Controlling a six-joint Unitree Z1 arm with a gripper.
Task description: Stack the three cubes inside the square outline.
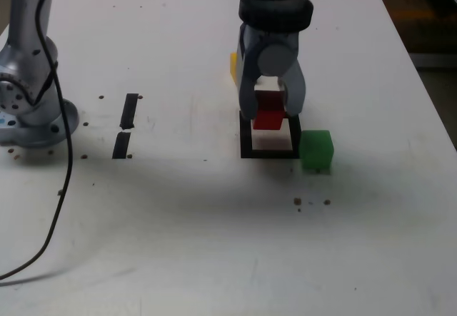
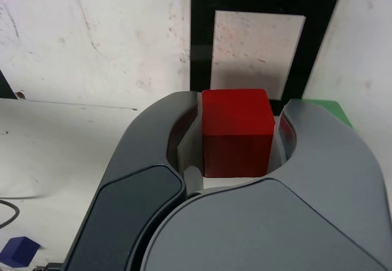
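The jaws [image 1: 270, 110] are closed on the red cube [image 1: 269, 119], one finger pressed to each side, and in the wrist view the cube [image 2: 237, 130] sits squarely between them. In the exterior view it hangs over the square outline [image 1: 247, 147], whose white middle is bare; it does not touch the table [image 1: 178, 223] yet. The green cube [image 1: 316, 150] stands just outside the outline at about four o'clock from its centre, touching or nearly touching the tape, and the yellow cube [image 1: 233, 66] peeks out behind the arm at about eleven o'clock. The step in hand looks like setting red down as the base. To do it well, keep the cube over the white patch and its sides parallel to the tape, lower it flat and nearly straight down, then open only enough to let go, since the finger nearest green has little room.
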